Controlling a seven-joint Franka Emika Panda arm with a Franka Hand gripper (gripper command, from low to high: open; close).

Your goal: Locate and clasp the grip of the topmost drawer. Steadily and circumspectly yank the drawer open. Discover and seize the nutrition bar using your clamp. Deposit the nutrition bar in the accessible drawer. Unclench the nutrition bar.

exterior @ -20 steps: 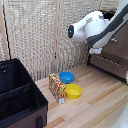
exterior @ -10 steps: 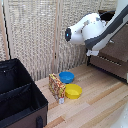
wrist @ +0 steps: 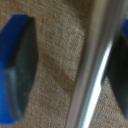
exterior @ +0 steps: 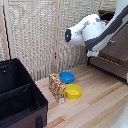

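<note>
The topmost drawer (exterior: 119, 47) is at the exterior view's right edge, dark brown, and the white arm (exterior: 90, 31) covers part of its front. In the wrist view its silver bar handle (wrist: 95, 65) runs between the two blue-tipped fingers (wrist: 20, 65) of the tool (wrist: 70, 67). The jaws stand apart on both sides of the bar; one pad is clearly away from it, and whether the other touches it I cannot tell, because the picture is blurred.

The nutrition bar (exterior: 56, 86) stands upright on the wooden floor (exterior: 95, 105), well apart from the drawer. Just beside it lies the yellow bowl (exterior: 73, 91), and the blue bowl (exterior: 66, 77) lies behind that one, near the wall. A black case (exterior: 19, 97), open at the top, sits at the exterior view's left.

The floor is of light planks. Behind it stands a woven, beige screen wall (exterior: 40, 35).

Compared with half a second ago, the arm has moved a little toward the dresser; the bar, both bowls and the case lie where they were
</note>
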